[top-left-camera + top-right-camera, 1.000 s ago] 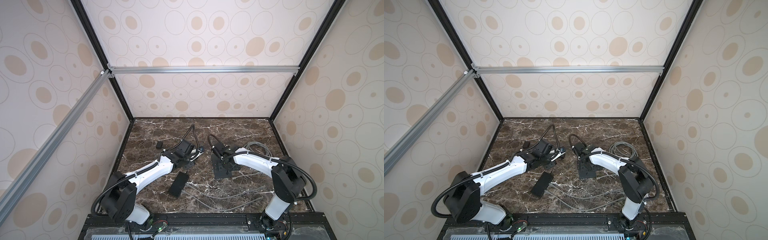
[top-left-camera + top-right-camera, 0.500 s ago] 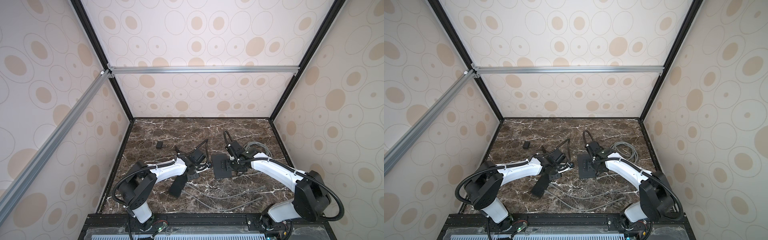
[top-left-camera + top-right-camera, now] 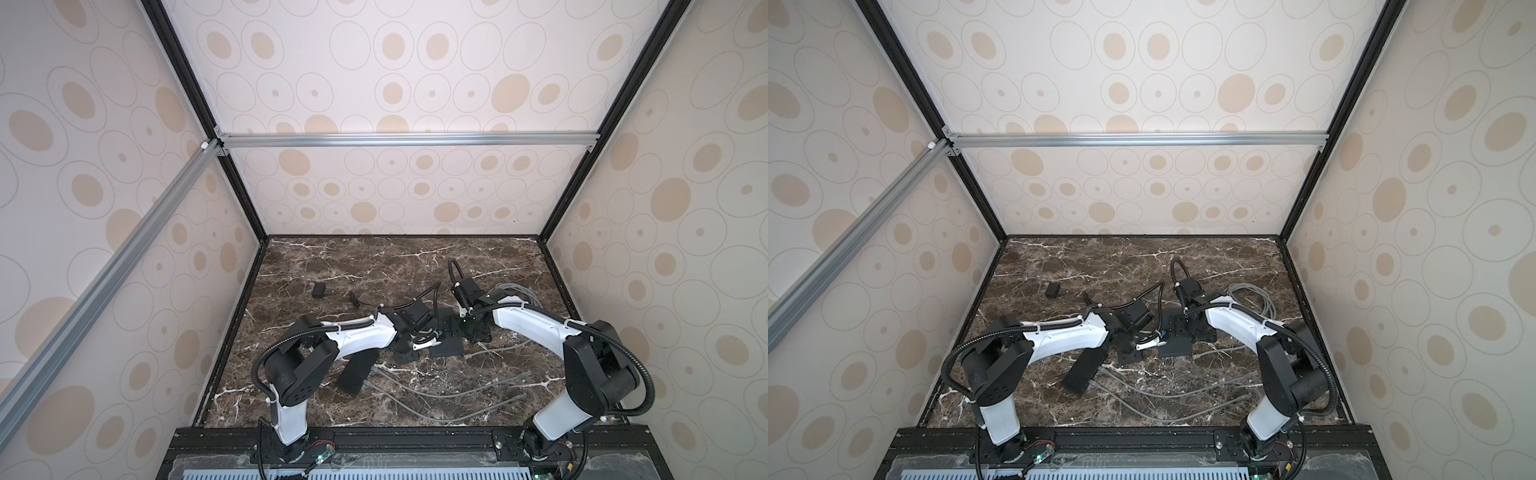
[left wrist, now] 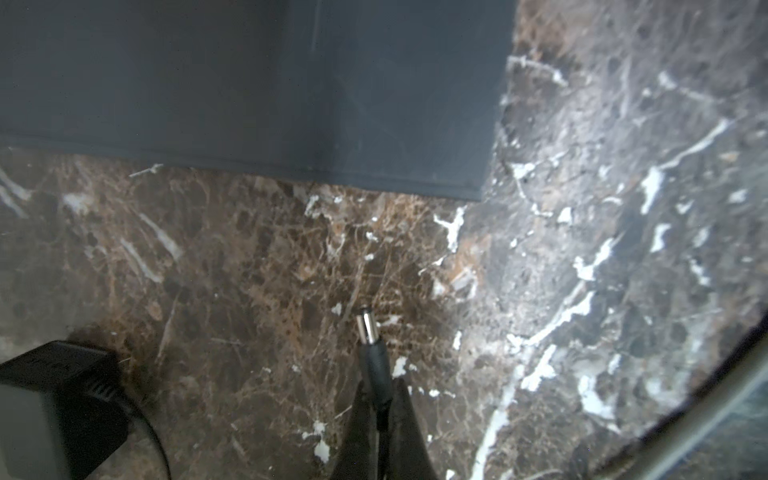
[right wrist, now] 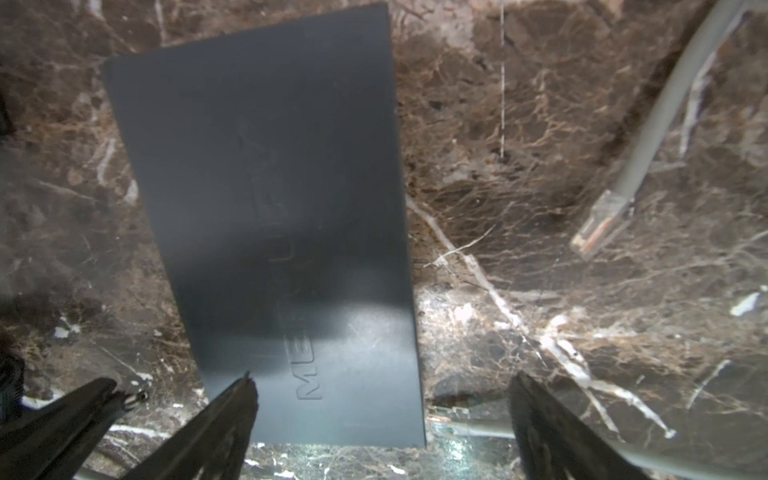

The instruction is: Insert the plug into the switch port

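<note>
**Left pincer** [image 4: 379, 392]: together, clamped on the black sleeve of the barrel plug [image 4: 369, 332]. The metal tip is free and low over the marble surface [image 4: 232, 266]. It points at a long side of the network switch [image 4: 291, 83] and is apart from it.

**Right pincer** [image 5: 382, 378]: jaws wide apart, holding nothing, with the near end of the switch lying between them.

**Step in hand, as judged:** approach and alignment; the plug is not yet inserted. No port shows on the side facing the plug. The next move calls for finding the socket, squaring the tip to it, and bracing the case with the right pincer.

**Nearby:**
- A grey Ethernet connector [image 5: 598, 224] lies beside the switch.
- A second connector [image 5: 451, 415] lies at its near corner.
- A black oblong box [image 3: 356, 371] lies by the left arm.

The loose cables may snag.
</note>
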Robot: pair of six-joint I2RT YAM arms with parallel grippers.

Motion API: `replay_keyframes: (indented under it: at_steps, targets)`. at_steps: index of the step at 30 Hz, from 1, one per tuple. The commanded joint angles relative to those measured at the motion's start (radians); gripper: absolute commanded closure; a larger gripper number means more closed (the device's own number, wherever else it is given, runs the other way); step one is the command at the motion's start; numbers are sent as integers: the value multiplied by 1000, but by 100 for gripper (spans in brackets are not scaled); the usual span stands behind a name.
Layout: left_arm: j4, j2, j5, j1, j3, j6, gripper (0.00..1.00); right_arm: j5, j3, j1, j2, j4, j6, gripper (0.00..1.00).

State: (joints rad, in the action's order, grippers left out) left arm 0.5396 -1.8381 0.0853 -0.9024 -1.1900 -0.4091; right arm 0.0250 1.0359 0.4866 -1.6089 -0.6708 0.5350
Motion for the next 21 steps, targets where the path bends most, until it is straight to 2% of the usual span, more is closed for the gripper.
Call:
replay_keyframes:
  at_steps: [1, 6, 9, 12, 14, 21]
  targets:
    - [40, -23, 49, -7, -46, 25, 100, -4, 20, -2, -8, -13, 15, 4]
    - [34, -45, 66, -10, -65, 38, 100, 40, -25, -10, 21, 45, 21, 10]
    - [24, -57, 73, -10, -69, 59, 100, 88, -78, -32, 55, 110, 32, 21]
    - [6, -58, 77, -10, -63, 67, 100, 147, -117, -69, 76, 160, 28, 38]
    - [-2, -59, 91, -10, -63, 68, 100, 181, -133, -90, 80, 178, 15, 46]
    - [-6, -83, 106, -10, -63, 63, 100, 276, -158, -116, 96, 220, -74, 48]
